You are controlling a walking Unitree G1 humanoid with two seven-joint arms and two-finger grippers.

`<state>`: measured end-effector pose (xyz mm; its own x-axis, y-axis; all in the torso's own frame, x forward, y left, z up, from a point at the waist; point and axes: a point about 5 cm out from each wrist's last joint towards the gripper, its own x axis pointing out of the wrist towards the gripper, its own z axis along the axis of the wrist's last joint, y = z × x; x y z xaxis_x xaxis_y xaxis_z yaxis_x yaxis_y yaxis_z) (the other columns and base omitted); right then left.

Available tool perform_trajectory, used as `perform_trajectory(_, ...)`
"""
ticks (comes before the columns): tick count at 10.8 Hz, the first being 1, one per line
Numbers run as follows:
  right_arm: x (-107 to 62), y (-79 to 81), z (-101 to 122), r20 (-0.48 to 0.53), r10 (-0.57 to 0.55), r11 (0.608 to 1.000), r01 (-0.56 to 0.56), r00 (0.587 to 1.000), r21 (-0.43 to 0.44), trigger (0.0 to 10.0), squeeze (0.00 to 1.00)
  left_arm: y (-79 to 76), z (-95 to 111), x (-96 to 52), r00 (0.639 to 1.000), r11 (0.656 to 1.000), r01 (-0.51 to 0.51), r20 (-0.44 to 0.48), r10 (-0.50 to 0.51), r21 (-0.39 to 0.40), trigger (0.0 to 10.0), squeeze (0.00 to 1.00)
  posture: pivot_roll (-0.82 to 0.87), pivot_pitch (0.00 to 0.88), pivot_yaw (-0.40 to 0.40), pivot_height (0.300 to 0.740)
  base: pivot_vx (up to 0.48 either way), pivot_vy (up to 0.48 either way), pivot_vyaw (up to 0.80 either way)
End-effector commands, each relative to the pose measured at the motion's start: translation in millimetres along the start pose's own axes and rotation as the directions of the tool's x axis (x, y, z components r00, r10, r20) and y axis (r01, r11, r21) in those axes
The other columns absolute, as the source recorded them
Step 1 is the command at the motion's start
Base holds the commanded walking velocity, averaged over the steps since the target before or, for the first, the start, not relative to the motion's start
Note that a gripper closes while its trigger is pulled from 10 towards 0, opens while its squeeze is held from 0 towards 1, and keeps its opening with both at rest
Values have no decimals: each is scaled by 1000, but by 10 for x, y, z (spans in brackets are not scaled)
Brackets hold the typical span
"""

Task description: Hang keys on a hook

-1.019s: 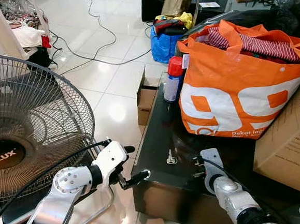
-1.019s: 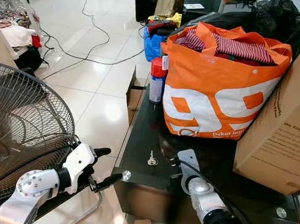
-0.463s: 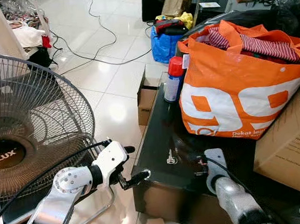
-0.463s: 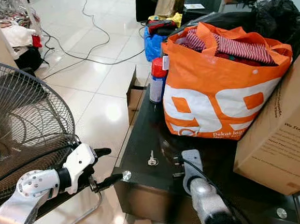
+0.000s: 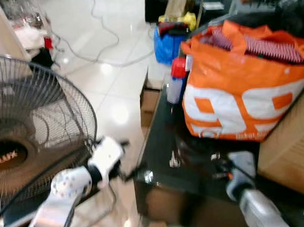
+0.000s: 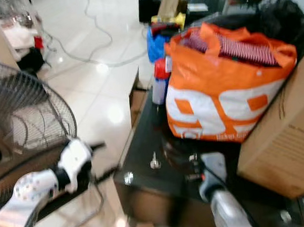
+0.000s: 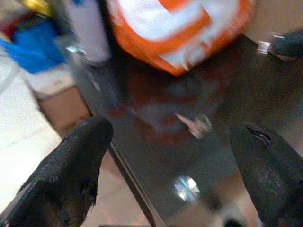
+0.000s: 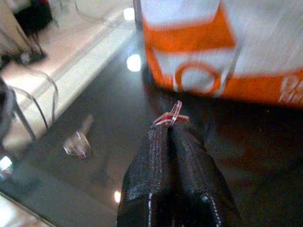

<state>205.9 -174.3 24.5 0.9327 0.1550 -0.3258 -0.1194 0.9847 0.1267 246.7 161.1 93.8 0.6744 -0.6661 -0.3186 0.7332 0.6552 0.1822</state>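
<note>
My right gripper (image 8: 171, 130) is pinched tight on the small red-edged plate of the metal hook, holding it just above the black table (image 5: 159, 136) in front of the orange bag (image 5: 239, 88), so a key can hang on it, I judge. A loose key (image 5: 173, 159) lies flat on the table near my left gripper (image 7: 165, 156), whose fingers (image 7: 71, 170) are spread wide and empty at the table's edge, kept clear of the carry
</note>
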Motion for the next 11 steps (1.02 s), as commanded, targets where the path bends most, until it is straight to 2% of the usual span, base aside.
perform_trajectory(1, -44, -3, 222, 119, -11, 1000, 8, 993, 23, 0, 0, 38, 123, -22, 994, 997, -77, 74, 77, -3, 10000, 0, -14, 0, -41, 740, 0, 0, 0)
perform_trajectory(2, -102, 17, 346, 183, -16, 999, 8, 983, 46, 0, 0, 68, 171, -43, 984, 990, -141, 107, 142, -15, 10000, 0, -18, 0, -34, 740, 0, 0, 0)
perform_trajectory(3, -215, 91, 577, 287, -1, 999, -13, 958, 46, 0, 0, 96, 259, -113, 953, 965, -256, 153, 261, -51, 10000, 0, -27, 0, -26, 740, 0, 0, 0)
perform_trajectory(5, -281, 138, 707, 322, 14, 999, -27, 947, 37, 0, 0, 97, 330, -127, 921, 938, -334, 176, 346, -97, 10000, 0, -44, 0, -17, 740, 0, 0, 0)
perform_trajectory(6, -314, 131, 799, 335, -5, 1000, -4, 942, 27, 0, 0, 99, 407, -76, 898, 919, -376, 201, 392, -115, 10000, 0, -65, 0, -8, 740, 0, 0, 0)
perform_trajectory(7, -354, 126, 866, 328, -21, 1000, 22, 945, 1, 0, 0, 84, 429, -28, 897, 918, -380, 196, 396, -116, 10000, 0, -93, 0, 0, 740, 0, 0, 0)
perform_trajectory(8, -340, 143, 895, 288, -32, 997, 49, 957, -53, 8510, 0, 85, 408, -24, 899, 915, -386, 175, 402, -116, 10000, 0, -85, 0, -8, 740, 0, 0, 0)
perform_trajectory(9, -305, 158, 891, 261, -47, 996, 66, 964, -67, 10000, 0, 95, 350, -65, 895, 907, -407, 151, 419, -105, 10000, 0, -71, 0, -22, 740, 0, 0, 0)
perform_trajectory(11, -205, 166, 858, 221, -84, 995, 95, 972, -43, 10000, 0, 173, 276, -129, 871, 877, -469, 113, 479, -99, 10000, 0, -28, 0, -42, 740, 0, 0, 0)
